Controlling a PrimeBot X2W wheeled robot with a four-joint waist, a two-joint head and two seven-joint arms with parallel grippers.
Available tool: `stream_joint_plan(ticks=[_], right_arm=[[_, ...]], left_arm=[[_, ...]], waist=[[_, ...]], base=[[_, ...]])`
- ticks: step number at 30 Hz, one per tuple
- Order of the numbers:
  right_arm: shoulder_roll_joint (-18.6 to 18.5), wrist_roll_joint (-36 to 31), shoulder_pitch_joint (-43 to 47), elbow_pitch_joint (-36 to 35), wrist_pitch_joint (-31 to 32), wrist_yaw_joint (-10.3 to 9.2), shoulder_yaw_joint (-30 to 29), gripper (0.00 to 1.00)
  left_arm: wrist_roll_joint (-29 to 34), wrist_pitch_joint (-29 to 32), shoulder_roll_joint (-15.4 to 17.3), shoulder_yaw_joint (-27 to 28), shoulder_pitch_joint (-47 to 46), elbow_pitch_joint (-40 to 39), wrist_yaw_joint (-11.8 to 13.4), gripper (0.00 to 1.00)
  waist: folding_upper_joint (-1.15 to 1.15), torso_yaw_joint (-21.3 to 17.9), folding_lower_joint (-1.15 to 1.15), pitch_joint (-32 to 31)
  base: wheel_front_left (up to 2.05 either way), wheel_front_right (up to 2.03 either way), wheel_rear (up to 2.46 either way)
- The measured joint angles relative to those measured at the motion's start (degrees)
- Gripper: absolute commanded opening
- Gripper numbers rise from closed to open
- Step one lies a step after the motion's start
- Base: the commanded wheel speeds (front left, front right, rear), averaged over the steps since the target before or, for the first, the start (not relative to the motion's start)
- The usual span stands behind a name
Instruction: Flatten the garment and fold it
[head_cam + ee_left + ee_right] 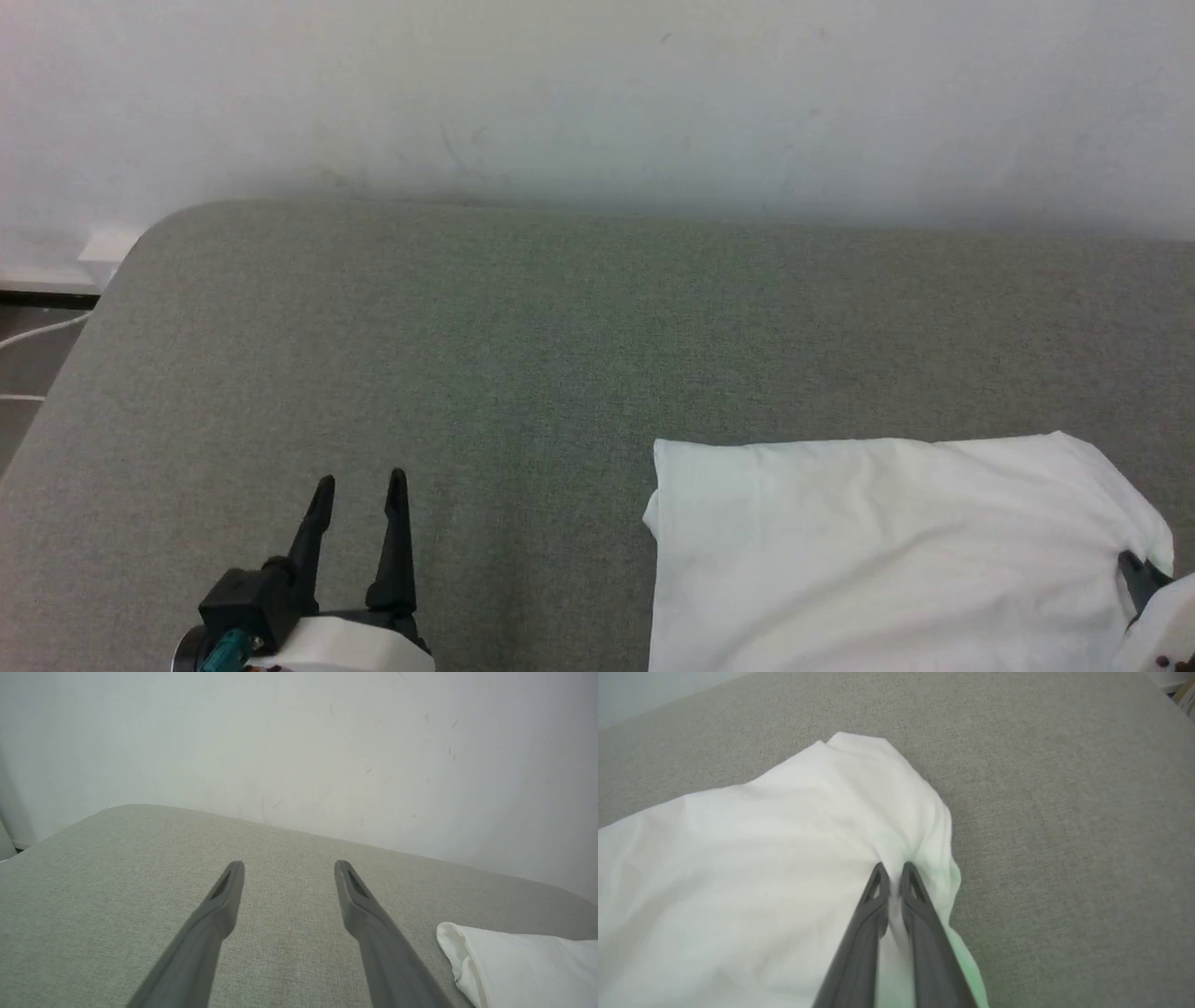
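Observation:
The garment [887, 551] is a white fabric piece lying folded at the lower right of the grey cushioned surface; its left corner [514, 966] peeks into the left wrist view. My right gripper [893, 872] is shut on the garment's right edge, pinching a fold of cloth [924, 849] between its dark fingers; in the head view its finger [1137, 577] shows at the garment's right rim. My left gripper [359, 490] hovers open over bare surface, well left of the garment, with nothing between its fingers [224, 896].
The grey upholstered surface [467, 355] ends at a white wall [597, 93] behind. Its rounded left corner [140, 243] drops to the floor, where white cables [37, 331] lie.

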Motion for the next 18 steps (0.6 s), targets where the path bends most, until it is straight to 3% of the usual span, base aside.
stream_joint_plan(ticks=[7, 13, 18], right_arm=[[2.5, 3.2, 1.1, -11.4, 2.8, -0.01, 4.2, 0.00], [5.2, 4.6, 3.6, -22.3, 7.4, -0.07, 11.8, 0.00], [7.3, 5.4, 3.9, -26.7, 10.0, -0.07, 18.9, 0.00]], left_arm=[[0.1, 0.0, -0.6, 1.1, 0.5, 0.9, -1.0, 1.00], [0.5, 0.0, -0.9, 1.4, 0.5, 1.2, -1.5, 1.00], [0.5, 0.0, -1.1, 1.4, 0.5, 1.4, -1.6, 1.00]], waist=[[0.00, -1.0, -0.01, -0.6], [0.00, -1.2, -0.02, -1.0], [0.00, -0.6, -0.02, -1.0]], base=[[0.00, 0.00, 0.00], [0.00, 0.00, 0.00], [0.00, 0.00, 0.00]])
